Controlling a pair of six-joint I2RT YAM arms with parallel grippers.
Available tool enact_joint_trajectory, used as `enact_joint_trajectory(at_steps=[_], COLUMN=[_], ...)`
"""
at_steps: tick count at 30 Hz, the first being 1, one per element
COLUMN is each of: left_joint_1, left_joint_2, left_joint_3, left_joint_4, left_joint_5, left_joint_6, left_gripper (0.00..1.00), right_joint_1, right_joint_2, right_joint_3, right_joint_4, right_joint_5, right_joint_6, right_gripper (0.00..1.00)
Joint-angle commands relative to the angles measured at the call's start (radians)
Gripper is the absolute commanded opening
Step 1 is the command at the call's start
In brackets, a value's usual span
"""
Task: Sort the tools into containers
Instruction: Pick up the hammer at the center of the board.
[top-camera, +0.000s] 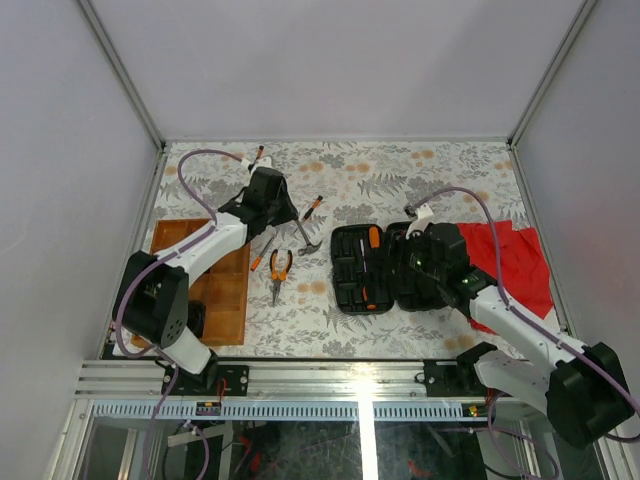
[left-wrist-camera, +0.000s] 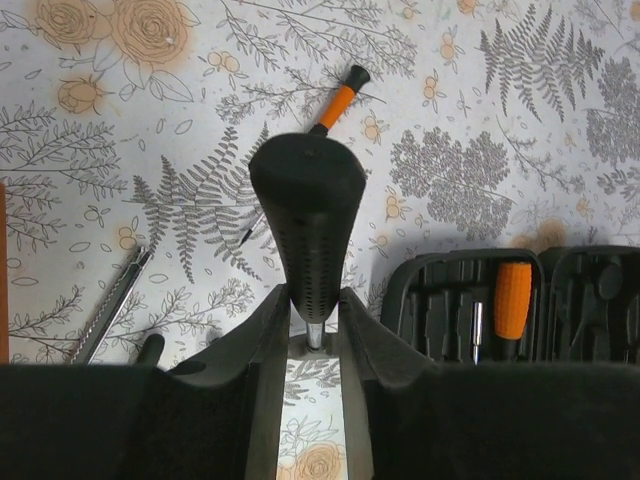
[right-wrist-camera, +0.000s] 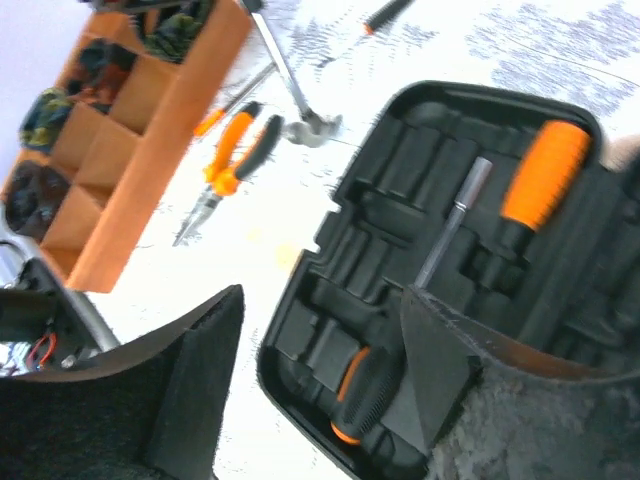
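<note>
- Hammer (left-wrist-camera: 308, 200) with a black handle full of small holes fills the middle of the left wrist view.
- The left gripper (left-wrist-camera: 315, 300) is clamped on it, with one finger on each side of the thin steel shaft.
- From above, the hammer's steel head points down and right, just left of the tool case (top-camera: 338, 290). I cannot tell if the head touches the table.
- The black tool case lies open in the middle of the top view.
- A driver with a fat orange handle (top-camera: 374, 238) sits in the upper part of the case. A driver with a black and orange grip (top-camera: 367, 295) sits lower down.
- The right gripper (right-wrist-camera: 320, 295) hangs over the case with its fingers spread wide and nothing between them.
- Pliers (top-camera: 280, 265) with orange and black handles lie on the flowery table cover (top-camera: 400, 180), between the wooden tray (top-camera: 228, 290) and the case.
- The wooden tray sits at the lower left, partly under the left arm.
- One small screwdriver (top-camera: 315, 207) lies just above the hammer's head. Another small screwdriver (top-camera: 257, 155) lies near the top edge of the table.
- A red cloth (top-camera: 515, 255) lies at the right, under the right arm.
</note>
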Motion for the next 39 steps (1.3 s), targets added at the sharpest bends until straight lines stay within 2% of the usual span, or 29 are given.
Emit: enact_joint_trajectory(at_steps=[1, 7, 14, 25, 31, 39], left_joint_1=[-0.028, -0.057, -0.077, -0.097, -0.100, -0.100], left_joint_2=[-0.066, -0.121, -0.150, -0.155, -0.150, -0.167], left_joint_3=[-0.037, -0.085, -0.123, -0.128, -0.124, -0.125], left_joint_4=[0.092, 0.097, 0.103, 0.100, 0.097, 0.097], left_joint_5=[0.000, 0.016, 0.028, 0.036, 0.038, 0.052], left_joint_6=[0.022, 0.016, 0.013, 0.008, 0.007, 0.002], left_gripper=[0.00, 0.00, 0.00, 0.00, 0.00, 0.00], right_joint_1=[-0.002, 0.037, 0.083, 0.116, 0.127, 0.137], right_joint_2=[0.092, 0.310, 0.604, 0.921, 1.007, 1.021], right_joint_3=[-0.013, 0.034, 0.168, 0.428, 0.475, 0.491], right_joint_4=[0.365, 0.588, 0.805, 0.785, 0.817, 0.848], right_joint_5=[-0.238, -0.295, -0.355, -0.381, -0.417, -0.435], right_joint_6=[-0.019, -0.032, -0.042, -0.089, -0.064, -0.016], right_gripper=[0.76, 0.84, 0.83, 0.71, 0.57, 0.26])
